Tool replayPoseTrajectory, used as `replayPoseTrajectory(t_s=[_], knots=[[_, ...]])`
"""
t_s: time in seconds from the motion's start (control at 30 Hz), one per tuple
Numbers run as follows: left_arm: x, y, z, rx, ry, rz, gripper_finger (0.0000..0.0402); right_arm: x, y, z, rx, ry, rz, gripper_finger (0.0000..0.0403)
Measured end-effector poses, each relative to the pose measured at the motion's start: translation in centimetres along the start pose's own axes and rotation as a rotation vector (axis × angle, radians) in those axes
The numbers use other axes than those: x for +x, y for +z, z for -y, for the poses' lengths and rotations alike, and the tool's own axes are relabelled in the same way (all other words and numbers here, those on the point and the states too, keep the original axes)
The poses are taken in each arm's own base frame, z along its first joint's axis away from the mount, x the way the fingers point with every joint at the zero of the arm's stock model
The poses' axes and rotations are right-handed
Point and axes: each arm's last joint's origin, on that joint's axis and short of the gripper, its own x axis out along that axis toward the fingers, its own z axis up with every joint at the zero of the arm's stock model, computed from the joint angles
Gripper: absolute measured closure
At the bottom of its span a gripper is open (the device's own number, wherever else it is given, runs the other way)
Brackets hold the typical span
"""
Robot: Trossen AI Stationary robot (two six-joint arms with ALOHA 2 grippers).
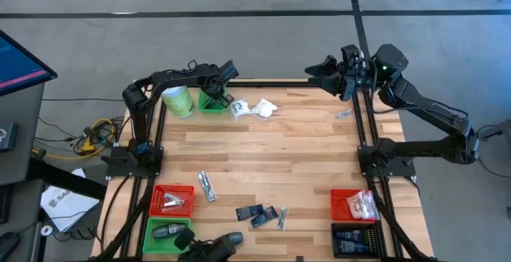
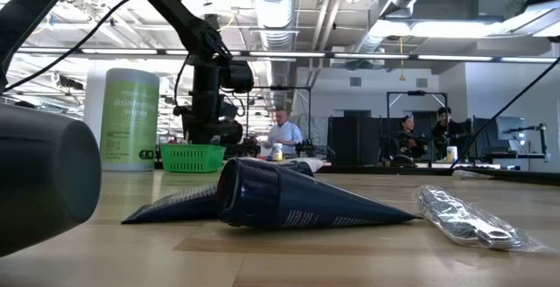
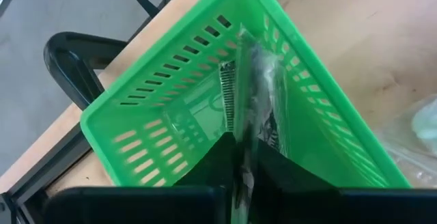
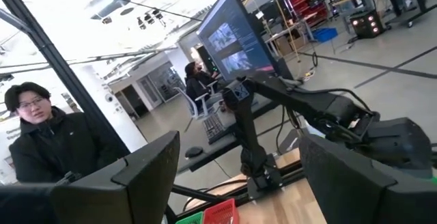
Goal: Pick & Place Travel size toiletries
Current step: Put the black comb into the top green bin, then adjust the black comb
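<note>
While the left gripper (image 3: 240, 176) hangs directly over the green bin (image 1: 211, 102) at the table's far left edge, its fingers (image 3: 205, 162) are pinched together on a slim clear-and-silvery packet (image 3: 254, 91) that stands up inside the bin, its lower end down among the slotted walls and its upper end caught between the fingertips. Just beside that gripper, on the side away from the table's middle, stands the tall green canister (image 1: 179, 101); on its other side, near but apart from the bin, lie two white crinkly sachets (image 1: 254, 109) on the wood. The right gripper (image 4: 235, 176) waits raised at the far right corner, well apart from the left one, its two fingers spread wide with nothing between them, facing out toward the room where a person (image 4: 51, 145) in a dark jacket shows. Near it, a small silvery packet (image 1: 344, 113) lies on the table by the frame. Well away from both grippers, toward the near edge, another silvery packet (image 1: 207, 186) lies by the red bin (image 1: 173, 200), and flat dark blue packets (image 1: 257, 212) sit with a thin silvery tube (image 1: 282, 218) just beside them; these show up close in the low view as a dark cone-shaped packet (image 2: 297, 198) and a clear crinkled sachet (image 2: 464, 217). A second red bin (image 1: 352, 204) at the near right holds clear sachets.
</note>
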Motion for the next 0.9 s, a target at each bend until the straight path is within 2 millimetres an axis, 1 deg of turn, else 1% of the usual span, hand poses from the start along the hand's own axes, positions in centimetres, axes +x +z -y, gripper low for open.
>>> replayPoseTrajectory(t_s=[0.1, 0.27, 0.4, 0.47, 0.57, 0.7, 0.77, 0.9], knots=[[0.0, 0.0, 0.0, 0.000, -0.003, -0.002, 0.0352, -0.2, 0.1, 0.2, -0.009, -0.003, 0.000, 0.0112], [-0.3, -0.1, 0.2, 0.007, -0.007, -0.001, 0.0288, -0.2, 0.2, 0.3, -0.018, -0.009, 0.003, 0.0112], [-1.7, -0.1, -0.3, -0.002, 0.008, 0.035, 0.0241, -0.2, 0.2, 0.3, -0.021, -0.008, 0.002, 0.0112], [-2.8, 0.0, -0.8, -0.015, 0.027, 0.073, 0.0226, -0.2, 0.2, 0.3, -0.022, -0.008, 0.002, 0.0112], [-4.6, -0.1, -1.8, -0.045, 0.028, 0.129, 0.0213, -0.2, 0.1, 0.3, -0.031, -0.002, -0.004, 0.0112], [-7.2, -0.3, -2.6, -0.071, -0.011, 0.205, 0.0212, -0.2, 0.1, 0.2, -0.034, 0.011, -0.012, 0.0112], [-8.6, -0.5, -2.6, -0.073, -0.051, 0.246, 0.0216, -0.2, 0.1, 0.3, -0.033, 0.011, -0.014, 0.0112], [-11.5, -1.2, -1.7, -0.051, -0.117, 0.335, 0.0225, -0.2, 0.1, 0.3, -0.032, 0.009, -0.015, 0.0112]])
